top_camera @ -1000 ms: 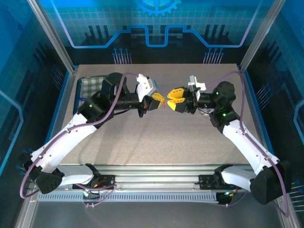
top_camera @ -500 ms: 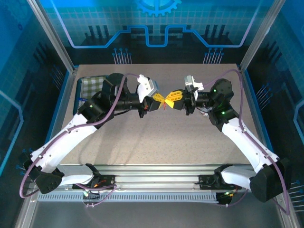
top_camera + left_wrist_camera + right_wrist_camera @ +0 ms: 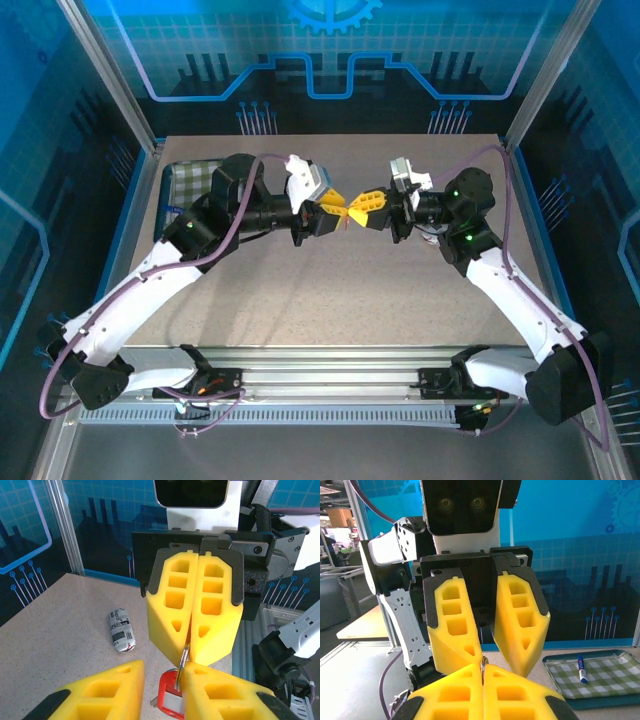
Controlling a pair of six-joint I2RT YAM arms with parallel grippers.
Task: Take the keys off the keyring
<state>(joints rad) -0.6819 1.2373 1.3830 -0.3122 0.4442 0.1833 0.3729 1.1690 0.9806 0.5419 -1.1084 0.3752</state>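
Observation:
My two grippers meet tip to tip above the middle of the table. The right gripper point(image 3: 360, 207) point(image 3: 483, 669) is shut on the thin metal loop of the keyring point(image 3: 483, 664), which sticks out between its yellow fingertips. In the left wrist view the keyring's red tag point(image 3: 172, 700) hangs under that loop, and a grey tip of the keys point(image 3: 153, 701) peeks out beside the tag. The left gripper point(image 3: 338, 206) point(image 3: 161, 680) is open around the tag. The loop lies against its right finger point(image 3: 225, 692) while its left finger point(image 3: 100, 692) stands clear.
A small printed cylinder point(image 3: 121, 630) lies on the speckled tabletop point(image 3: 330, 290) below the grippers. A green checked tray point(image 3: 190, 185) sits at the back left with a blue-capped pen point(image 3: 581, 669) on it. Metal frame posts stand at the table's corners.
The right gripper shut on the metal loop. The left gripper, shut before, has opened its fingers.

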